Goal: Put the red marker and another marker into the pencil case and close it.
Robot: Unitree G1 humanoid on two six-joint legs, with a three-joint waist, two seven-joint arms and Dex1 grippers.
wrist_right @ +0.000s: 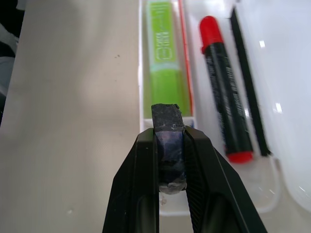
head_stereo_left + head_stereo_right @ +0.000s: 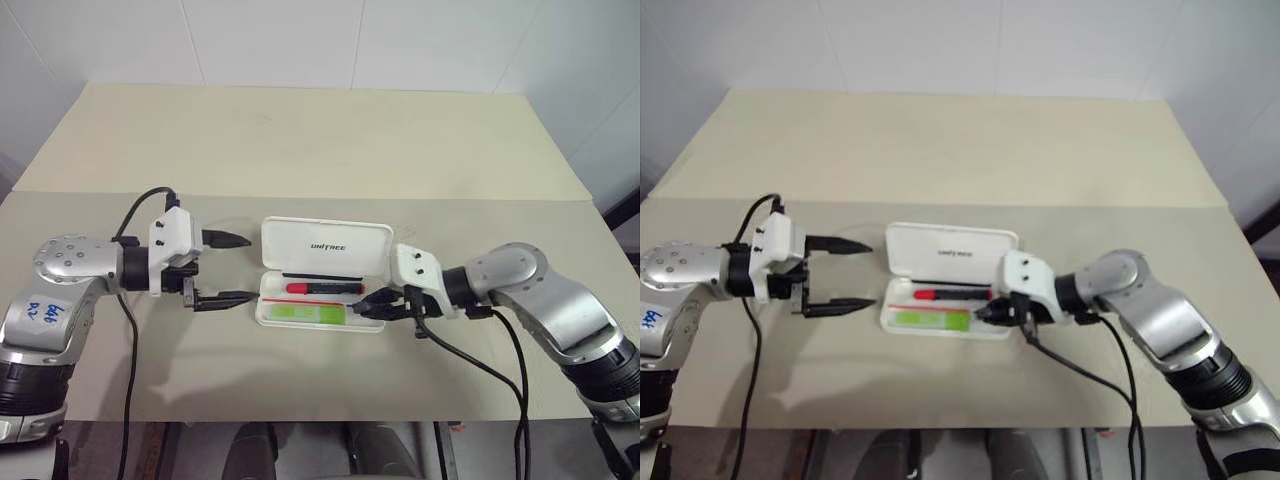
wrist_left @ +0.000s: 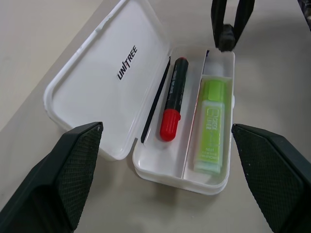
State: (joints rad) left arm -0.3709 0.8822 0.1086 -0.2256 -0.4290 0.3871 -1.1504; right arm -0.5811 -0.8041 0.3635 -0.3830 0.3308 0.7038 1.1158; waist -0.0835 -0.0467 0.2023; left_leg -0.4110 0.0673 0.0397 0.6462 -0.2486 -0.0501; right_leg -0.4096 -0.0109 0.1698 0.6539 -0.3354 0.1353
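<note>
The white pencil case (image 2: 300, 240) lies open in the middle of the table, its lid (image 3: 97, 87) tipped back. In the tray, the red marker (image 2: 322, 288) lies in the far compartment. The lime-green highlighter (image 2: 308, 313) lies in the near one. My left gripper (image 2: 250, 268) is open, just left of the case, with its fingers pointing at the case's left end and nothing between them. My right gripper (image 2: 360, 306) is shut on a small dark block, its tip at the tray's near right corner, by the highlighter's end (image 1: 165, 63).
The beige table (image 2: 300, 140) stretches far behind the case, with a seam running across it just beyond the lid. Its front edge (image 2: 300, 420) is close below the arms. Black cables (image 2: 470, 365) hang from both wrists over the tabletop.
</note>
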